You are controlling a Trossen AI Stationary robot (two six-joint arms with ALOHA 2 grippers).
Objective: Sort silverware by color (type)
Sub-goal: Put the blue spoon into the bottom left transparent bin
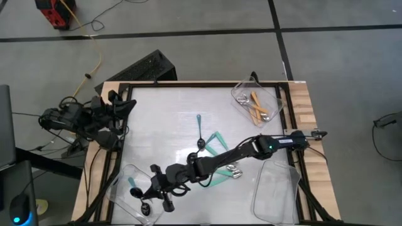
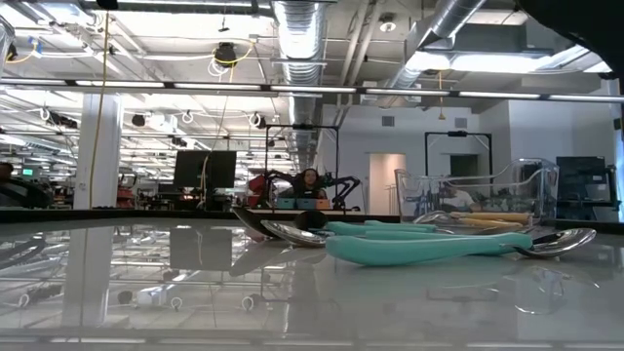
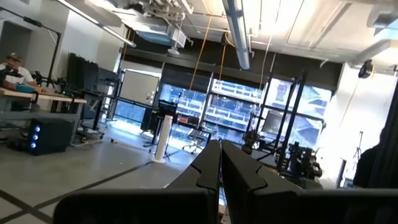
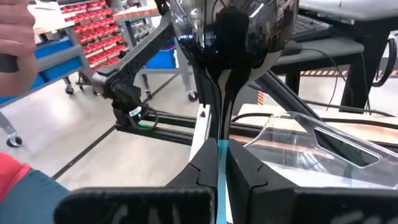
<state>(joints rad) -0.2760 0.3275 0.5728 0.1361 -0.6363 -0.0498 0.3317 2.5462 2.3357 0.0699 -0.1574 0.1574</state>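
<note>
My right gripper (image 4: 219, 163) is shut on a blue-handled spoon with a black bowl (image 4: 231, 31). In the high view it reaches over the clear tray (image 1: 120, 182) at the near left. Another blue spoon (image 1: 200, 133) lies mid-table. Teal-handled spoons (image 1: 218, 142) (image 2: 429, 246) with silver bowls lie beside and under the right arm. Orange-handled spoons (image 1: 257, 108) lie in the far right tray (image 1: 242, 91). My left gripper (image 3: 220, 168) is shut and pulled back at the table's left edge, holding nothing. My right gripper pinches the spoon's thin blue handle (image 4: 219, 149) between its two fingers. The fingers are nearly level, come from the table's right side and lie along the handle. The black neck and bowl stick out beyond the fingertips. The spoon is lifted clear, above the near left tray.
A second clear tray (image 1: 276, 191) stands at the near right. The table has a dark frame (image 1: 188, 85) around it. Blue and black pieces (image 1: 143, 209) show inside the near left tray. A person's hand and sleeve (image 4: 12, 37) show beyond the table.
</note>
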